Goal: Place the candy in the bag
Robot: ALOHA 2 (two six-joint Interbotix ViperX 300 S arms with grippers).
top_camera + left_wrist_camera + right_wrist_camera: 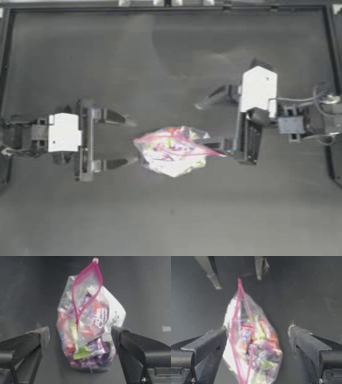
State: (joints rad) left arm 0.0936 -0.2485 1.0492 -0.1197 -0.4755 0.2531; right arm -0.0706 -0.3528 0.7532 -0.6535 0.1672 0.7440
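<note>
Flanking the bag (172, 150), both the left gripper (127, 141) and right gripper (208, 125) gape; loose candy indistinguishable.

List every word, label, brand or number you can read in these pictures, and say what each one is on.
No text can be read for certain.
White label on the bag: dark handwriting-like marks in the left wrist view, too blurred to read.
Sweet wrappers inside the bag: printed marks on some, too small and blurred to read.
Left gripper, right gripper, table: no writing visible.

overhead plus two wrist views, bag (172, 150) shared
</note>
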